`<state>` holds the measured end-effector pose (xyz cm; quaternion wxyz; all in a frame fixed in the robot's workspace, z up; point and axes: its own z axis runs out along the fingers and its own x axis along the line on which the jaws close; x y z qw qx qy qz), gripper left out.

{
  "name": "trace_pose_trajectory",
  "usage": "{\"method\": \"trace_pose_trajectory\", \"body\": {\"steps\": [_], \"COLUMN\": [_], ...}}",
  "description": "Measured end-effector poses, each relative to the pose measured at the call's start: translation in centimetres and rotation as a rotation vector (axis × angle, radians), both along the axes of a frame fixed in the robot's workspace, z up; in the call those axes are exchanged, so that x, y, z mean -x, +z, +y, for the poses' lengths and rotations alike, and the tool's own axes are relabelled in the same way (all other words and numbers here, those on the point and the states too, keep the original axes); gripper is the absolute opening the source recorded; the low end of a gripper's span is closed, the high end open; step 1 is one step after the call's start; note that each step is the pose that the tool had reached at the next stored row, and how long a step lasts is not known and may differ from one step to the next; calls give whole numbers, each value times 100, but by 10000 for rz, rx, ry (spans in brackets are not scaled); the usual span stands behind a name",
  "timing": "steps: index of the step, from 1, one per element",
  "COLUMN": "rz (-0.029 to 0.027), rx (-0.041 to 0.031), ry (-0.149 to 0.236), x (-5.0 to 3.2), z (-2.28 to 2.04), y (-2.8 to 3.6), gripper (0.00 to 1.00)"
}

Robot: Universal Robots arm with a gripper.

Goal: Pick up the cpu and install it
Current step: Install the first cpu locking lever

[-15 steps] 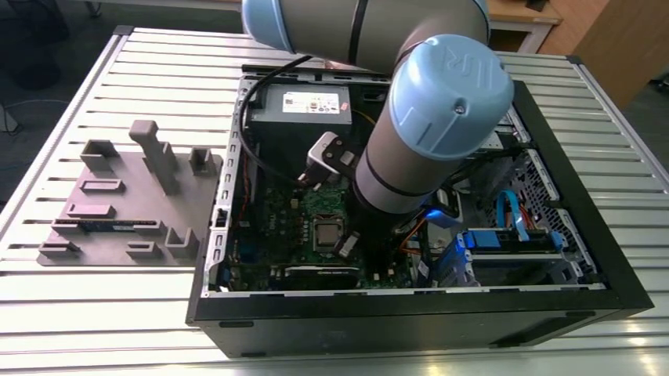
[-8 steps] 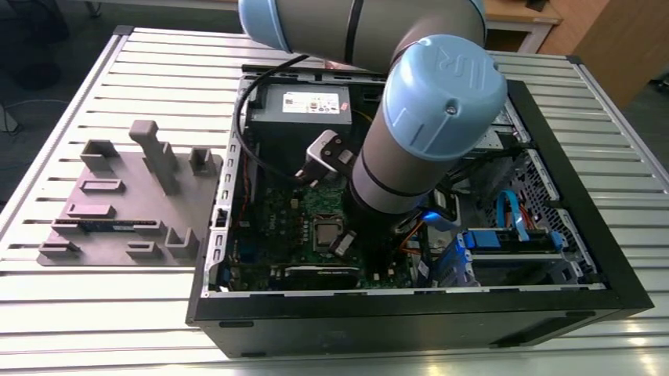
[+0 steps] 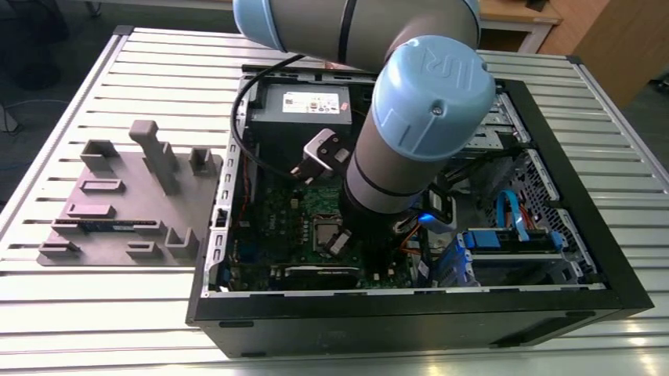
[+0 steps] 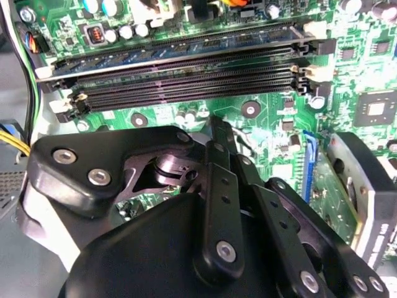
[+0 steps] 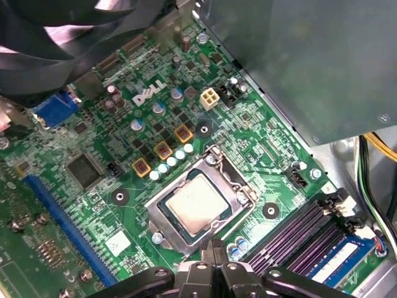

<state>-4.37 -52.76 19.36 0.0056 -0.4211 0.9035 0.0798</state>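
The cpu [image 5: 197, 204] lies flat inside the metal-framed socket [image 5: 201, 208] on the green motherboard [image 5: 93, 205], silver top up. The claw [image 5: 214, 273] hangs close beside the socket's edge, nearest the memory slots [image 5: 301, 233], holding nothing; its tips are together.

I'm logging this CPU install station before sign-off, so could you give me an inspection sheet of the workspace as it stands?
Surface: ribbed metal table carrying an open black computer case.
Job's things: small square silver-topped cpu lies in the metal-framed socket of the green motherboard.
Clutter: grey fixture tray with upright holders beside the case, at the exterior view's left.
Grippers: black gripper low over the board, right by the socket's edge; fingers together, holding nothing.
Cables: black cable looping from the arm; blue cables and yellow wires inside the case.
Surroundings: wooden furniture behind the table.
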Motion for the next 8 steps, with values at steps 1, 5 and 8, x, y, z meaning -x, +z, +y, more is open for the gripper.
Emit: {"method": "trace_pose_trajectory", "body": {"steps": [1,5,8], "rz": [-14,-67,-80], "rx": [0,4,7], "ry": [-64,-442,-768], "x": [0,1,10], "z": [2,6,8], "y": [-5,-27,-37], "gripper": [11,11,11]}}
